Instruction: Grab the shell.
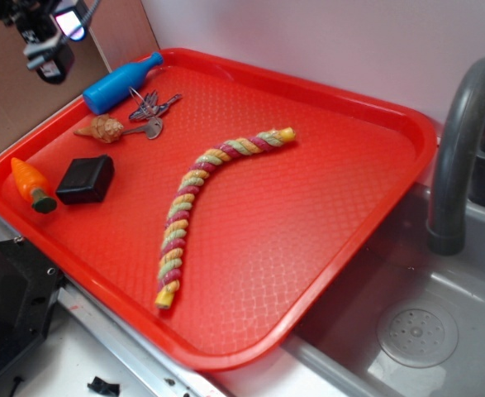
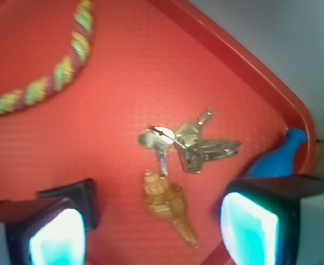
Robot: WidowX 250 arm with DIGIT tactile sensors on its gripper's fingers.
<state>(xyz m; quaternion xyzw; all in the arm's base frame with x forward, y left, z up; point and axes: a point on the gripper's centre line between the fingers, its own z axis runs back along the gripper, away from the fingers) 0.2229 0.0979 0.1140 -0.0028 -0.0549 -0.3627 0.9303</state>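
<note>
Your end effector (image 2: 153, 229) hangs spread wide, empty, above shell (image 2: 167, 210). Shell lies on red tray (image 1: 325, 207), touching keys (image 2: 192, 143), between blue bottle (image 1: 122, 83) and black block (image 1: 86, 179).

A tray (image 1: 374, 124) rests beside a sink (image 1: 440, 331). On the tray, near its far-left corner, a bottle (image 1: 120, 84) lies along the rim — keys (image 1: 149, 112) just in front of it, the shell (image 1: 102, 128) touching the keys. Nearer lie a box (image 1: 86, 179) and a toy carrot (image 1: 30, 184). A rope (image 1: 201, 198) runs across the tray's middle. The tool (image 1: 48, 41) hangs above the far-left corner.
</note>
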